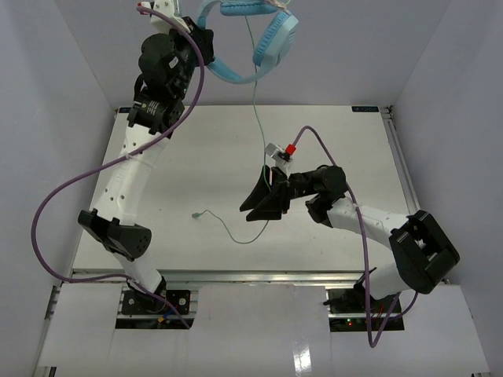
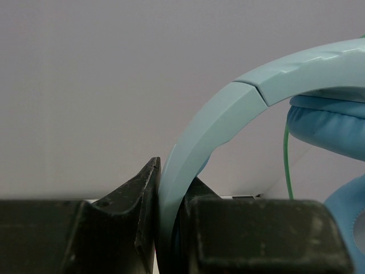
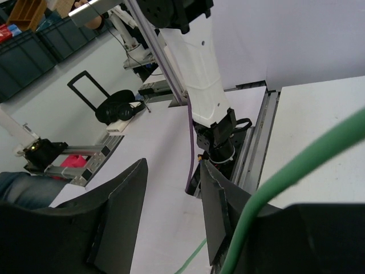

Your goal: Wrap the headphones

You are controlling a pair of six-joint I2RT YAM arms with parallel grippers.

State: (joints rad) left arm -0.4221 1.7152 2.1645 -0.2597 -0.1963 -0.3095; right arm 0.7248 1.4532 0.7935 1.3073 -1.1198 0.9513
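Left gripper [image 2: 171, 177] pinched the headphones' [image 1: 259, 39] headband [image 2: 228, 108] aloft, letting the cable [image 1: 255, 110] dangle. Right gripper [image 3: 174, 171] (fingers half open) hovered near it.

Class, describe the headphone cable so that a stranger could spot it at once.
Start at the white table. From the light blue headphones, held up by the left tool, one cable drops onto the table beside the right tool. Unlike the thick purple robot cables, it is thin and pale green.

White table [image 1: 204, 149], cable [image 1: 236, 238] tail on it.
Its loose end curls across the near middle, plug [image 1: 196, 214] lying toward the left.
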